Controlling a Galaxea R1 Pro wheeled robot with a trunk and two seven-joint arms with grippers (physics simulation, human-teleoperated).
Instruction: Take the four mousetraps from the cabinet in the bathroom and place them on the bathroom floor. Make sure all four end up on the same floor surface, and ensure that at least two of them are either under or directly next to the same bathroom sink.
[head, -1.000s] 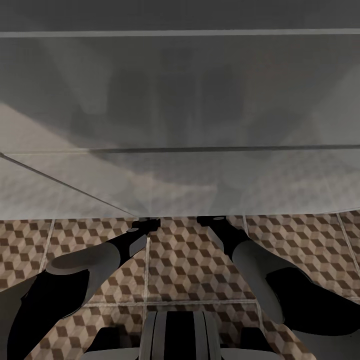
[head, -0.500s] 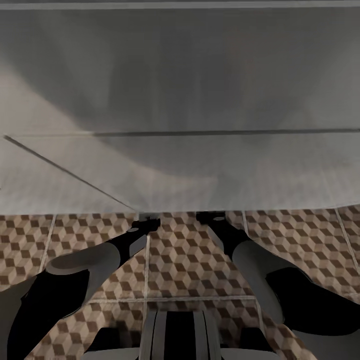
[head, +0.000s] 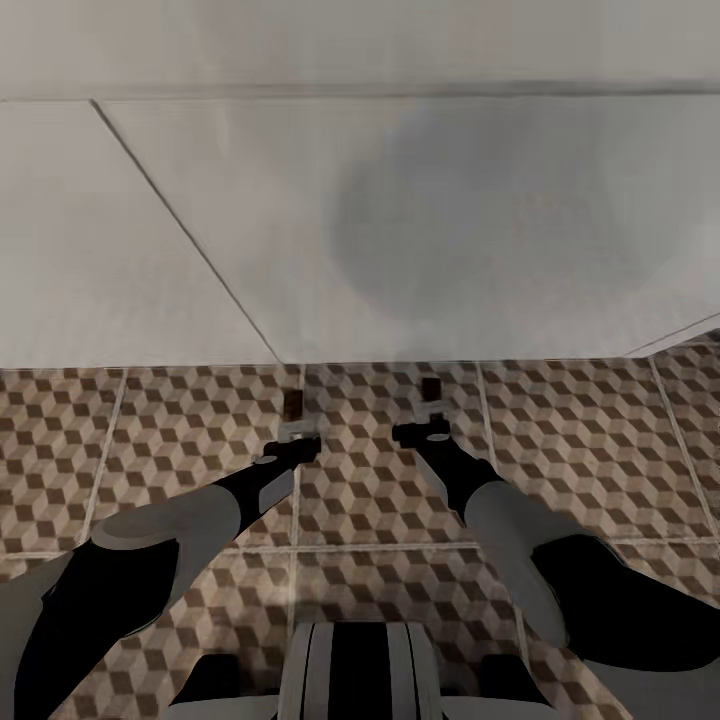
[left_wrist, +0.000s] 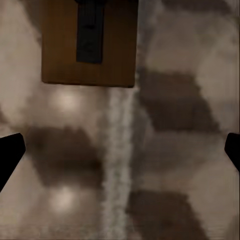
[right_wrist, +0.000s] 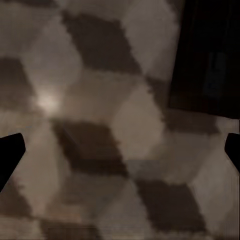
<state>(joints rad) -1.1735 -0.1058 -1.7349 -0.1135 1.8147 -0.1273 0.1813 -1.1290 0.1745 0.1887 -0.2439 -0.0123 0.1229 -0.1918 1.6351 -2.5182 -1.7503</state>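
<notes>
I can read no text, label, brand, number or sign anywhere here: nothing on the glossy brown, beige and white cube-patterned floor tiles (head: 380, 520), nothing on the small tan wooden slab with a dark metal strip (left_wrist: 90, 42), nothing on the plain white panel (head: 300, 230).

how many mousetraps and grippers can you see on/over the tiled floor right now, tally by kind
mousetraps: 2, one ahead of the left gripper, one ahead of the right gripper, both lying on the bathroom floor
grippers: 2, left gripper and right gripper, both open and empty
total: 4
</notes>
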